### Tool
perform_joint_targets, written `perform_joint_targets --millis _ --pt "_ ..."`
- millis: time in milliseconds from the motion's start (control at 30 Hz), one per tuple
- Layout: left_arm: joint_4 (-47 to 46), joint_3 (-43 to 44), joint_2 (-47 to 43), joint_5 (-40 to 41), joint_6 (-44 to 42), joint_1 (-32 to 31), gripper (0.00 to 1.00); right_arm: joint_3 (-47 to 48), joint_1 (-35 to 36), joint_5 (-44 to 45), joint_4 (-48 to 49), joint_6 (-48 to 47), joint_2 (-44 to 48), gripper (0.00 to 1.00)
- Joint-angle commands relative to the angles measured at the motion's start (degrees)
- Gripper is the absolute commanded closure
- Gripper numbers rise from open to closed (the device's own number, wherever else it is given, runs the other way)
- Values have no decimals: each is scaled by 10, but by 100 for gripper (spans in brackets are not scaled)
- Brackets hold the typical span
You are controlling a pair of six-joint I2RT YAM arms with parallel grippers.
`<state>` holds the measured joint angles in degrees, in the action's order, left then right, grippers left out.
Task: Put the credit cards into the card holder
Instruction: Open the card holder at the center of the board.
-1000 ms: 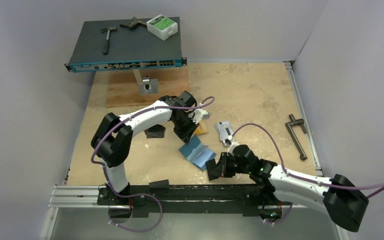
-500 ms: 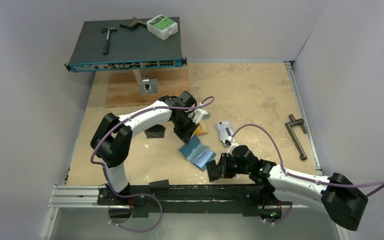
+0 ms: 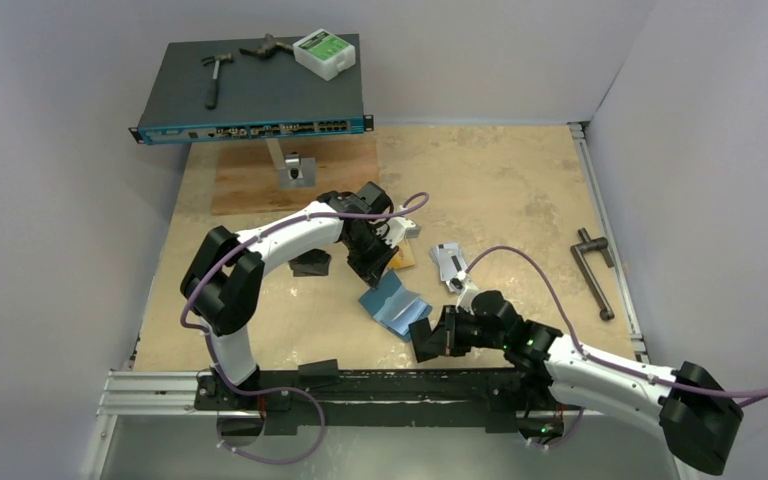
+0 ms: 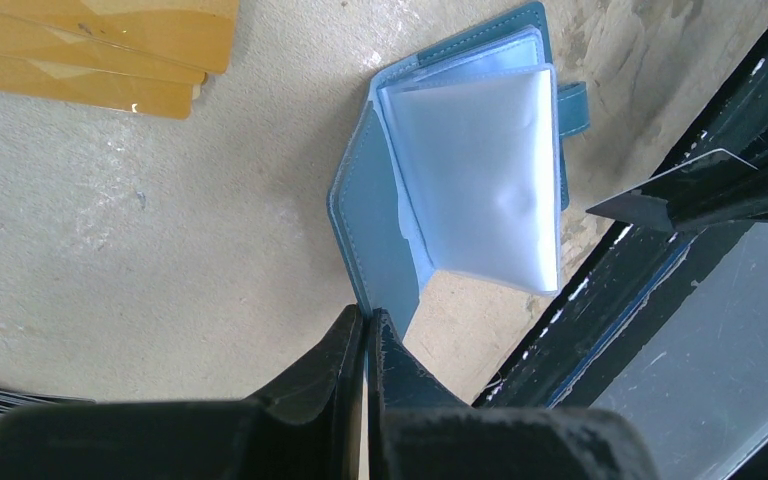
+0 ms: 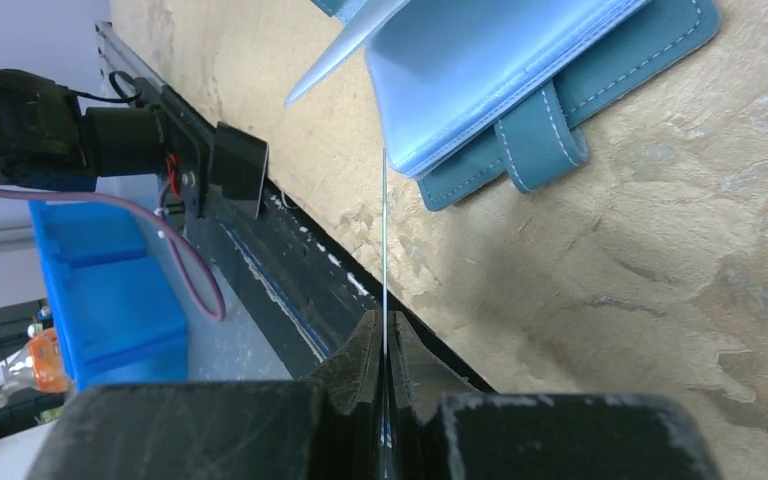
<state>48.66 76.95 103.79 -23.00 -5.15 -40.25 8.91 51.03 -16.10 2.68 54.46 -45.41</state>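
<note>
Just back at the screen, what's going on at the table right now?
The left hand pinches a corner of the teal card holder, which lies open on the table. The right hand grips one credit card edge-on, its tip at the edge of the pale pockets, not visibly inserted. Orange cards lie nearby.

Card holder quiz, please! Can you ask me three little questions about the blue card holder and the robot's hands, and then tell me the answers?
1. True or false: the card holder is folded shut.
2. Pick one: what does the right hand hold? A nothing. B a thin card. C the card holder.
3. Which hand pinches the card holder's teal cover?

Key
1. False: it lies open, with its pale pockets showing.
2. B: the card is seen edge-on, with its tip at the pockets.
3. The left hand.
</note>
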Motion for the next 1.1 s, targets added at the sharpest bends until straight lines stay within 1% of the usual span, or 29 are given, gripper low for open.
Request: perform_joint_targets --millis 0,267,600,867,1067 --pt "-13 -3 -26 -13 3 0 100 14 -2 -19 -7 -12 7 100" --pt "-12 -3 -26 -13 3 1 100 19 -2 -19 21 -23 -54 100" --pt "-13 -4 -26 -17 4 1 100 21 -1 -18 32 -23 -62 100" --pt "-15 -8 -29 -18 3 0 100 17 -2 -25 21 -25 -43 100" --pt "-14 -9 -29 -17 3 1 100 23 -2 -24 43 -28 -72 100"
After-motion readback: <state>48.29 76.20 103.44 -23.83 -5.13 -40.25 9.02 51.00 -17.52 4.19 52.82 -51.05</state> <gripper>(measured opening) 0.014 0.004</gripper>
